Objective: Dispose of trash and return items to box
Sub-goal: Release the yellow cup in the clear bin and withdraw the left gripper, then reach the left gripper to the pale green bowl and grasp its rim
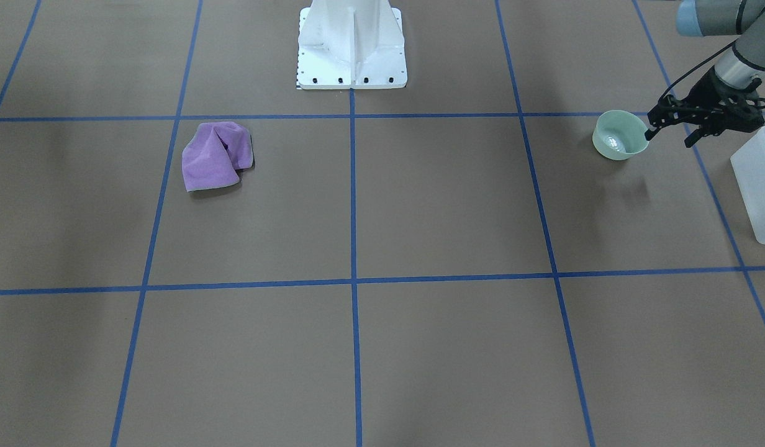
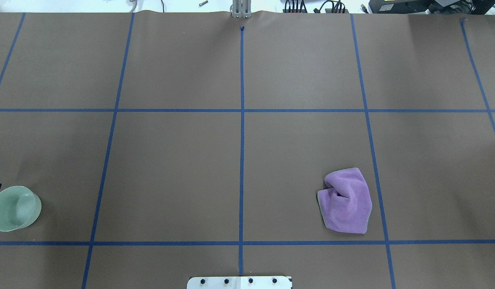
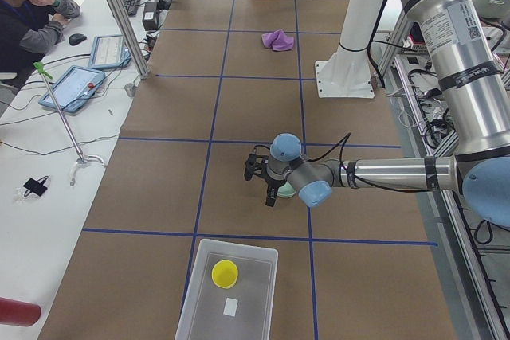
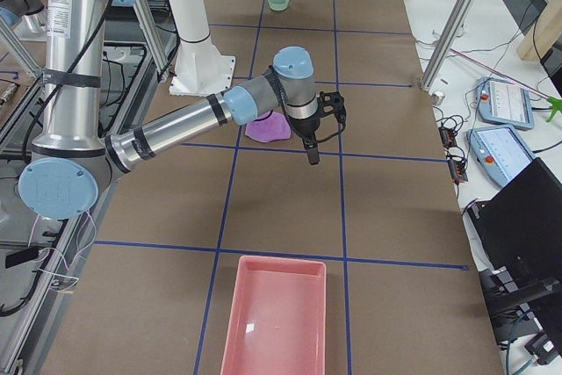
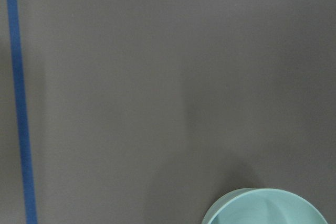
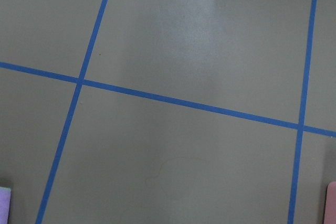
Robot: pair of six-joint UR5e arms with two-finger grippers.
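The pale green bowl (image 1: pixel 618 133) stands on the brown table near its left end, also seen in the overhead view (image 2: pixel 14 208) and at the bottom of the left wrist view (image 5: pixel 268 208). My left gripper (image 1: pixel 669 138) hovers just beside and above the bowl's rim on the box side, its fingers spread with nothing between them. The frosted white box (image 3: pixel 227 292) lies past it at the table's end with the yellow cup (image 3: pixel 225 273) inside. My right gripper (image 4: pixel 312 142) hangs above the table beyond a purple cloth; it is open. Trash is out of view.
A crumpled purple cloth (image 2: pixel 346 200) lies on the robot's right half. A pink tray (image 4: pixel 274 322) sits at the right end. The white robot base (image 1: pixel 351 46) stands at the table's near edge. A person (image 3: pixel 28 13) sits at a side desk.
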